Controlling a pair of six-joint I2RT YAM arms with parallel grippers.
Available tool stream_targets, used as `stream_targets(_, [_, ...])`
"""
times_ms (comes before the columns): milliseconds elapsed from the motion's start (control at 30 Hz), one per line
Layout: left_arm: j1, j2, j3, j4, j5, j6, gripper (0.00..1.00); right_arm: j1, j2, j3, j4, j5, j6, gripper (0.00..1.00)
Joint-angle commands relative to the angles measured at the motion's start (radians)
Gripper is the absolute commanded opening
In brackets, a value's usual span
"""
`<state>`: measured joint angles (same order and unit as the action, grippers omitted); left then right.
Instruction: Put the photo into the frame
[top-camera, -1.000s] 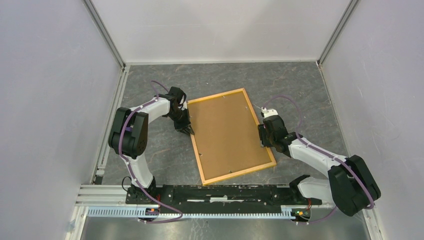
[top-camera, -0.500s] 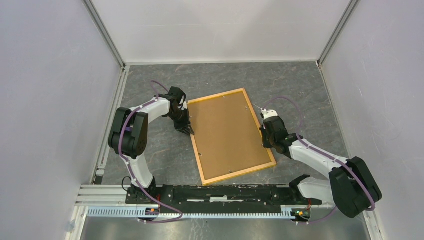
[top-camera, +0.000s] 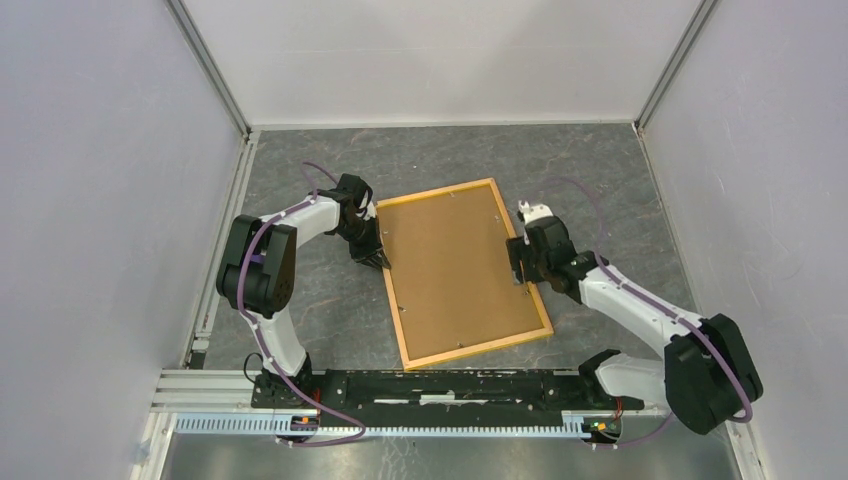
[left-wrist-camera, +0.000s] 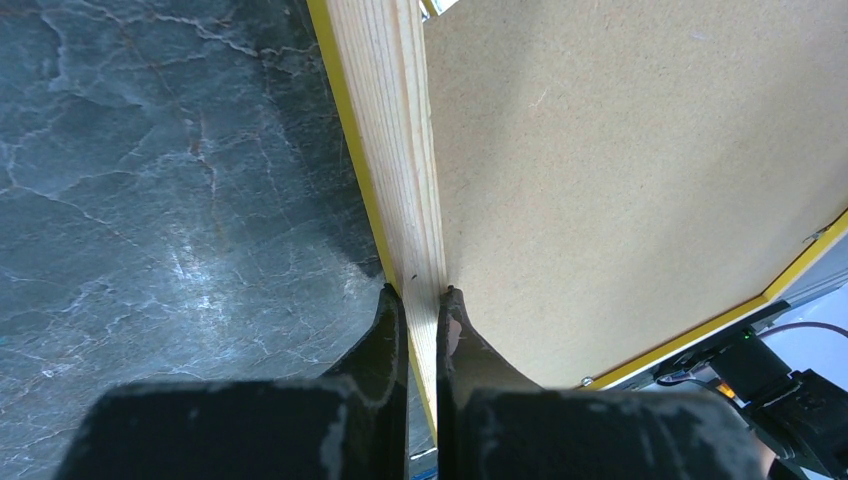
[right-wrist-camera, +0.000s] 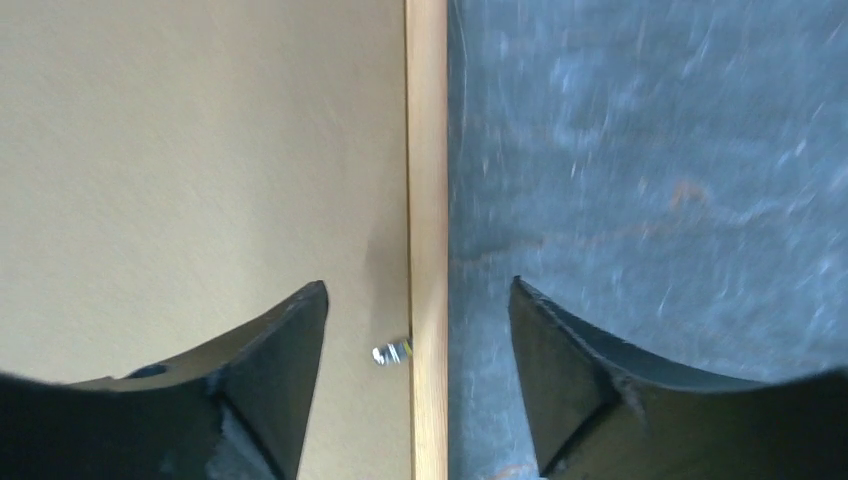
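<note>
The frame (top-camera: 396, 302) of light orange-yellow wood lies face down in the middle of the table, with the brown backing board (top-camera: 455, 270) set in it. The photo is hidden. My left gripper (top-camera: 380, 259) is shut on the frame's left rail (left-wrist-camera: 405, 180). My right gripper (top-camera: 517, 268) is open and straddles the frame's right rail (right-wrist-camera: 428, 200), one finger (right-wrist-camera: 275, 345) over the backing board (right-wrist-camera: 200, 160), the other over the table. A small metal tab (right-wrist-camera: 392, 351) lies between the fingers, against the rail.
The table is dark grey marbled (top-camera: 450, 155), walled by white panels on three sides. A metal rail (top-camera: 400, 422) runs along the near edge by the arm bases. Another tab (left-wrist-camera: 815, 236) sits at the frame's far edge.
My right gripper has moved up along the frame's right rail and a little inward over it. The left gripper and the frame have stayed where they were.
</note>
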<state>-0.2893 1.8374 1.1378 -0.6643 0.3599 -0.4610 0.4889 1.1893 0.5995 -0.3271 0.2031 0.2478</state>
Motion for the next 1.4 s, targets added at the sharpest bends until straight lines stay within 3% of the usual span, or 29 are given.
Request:
stream_targets(0, [-0.011, 0.016, -0.046, 0.007, -0.049, 0.092, 0.02, 0.002, 0.070, 0.184, 0.052, 0.012, -0.043, 0.77])
stream_targets(167, [-0.011, 0.020, -0.044, 0.007, -0.043, 0.093, 0.02, 0.001, 0.229, 0.340, 0.062, 0.067, -0.069, 0.84])
stream_targets(467, [-0.007, 0.024, -0.042, 0.006, -0.034, 0.094, 0.02, -0.056, 0.467, 0.525, 0.058, 0.096, -0.078, 0.87])
stream_targets(833, [-0.002, 0.030, -0.036, 0.010, -0.002, 0.091, 0.02, -0.114, 0.560, 0.506, 0.159, -0.013, -0.084, 0.84])
stream_targets(1100, [0.002, 0.029, -0.039, 0.015, 0.008, 0.088, 0.02, -0.115, 0.630, 0.543, 0.177, -0.007, -0.070, 0.85])
stream_targets(1367, [0.010, 0.031, -0.039, 0.017, 0.017, 0.085, 0.02, -0.115, 0.688, 0.587, 0.158, 0.008, -0.038, 0.77])
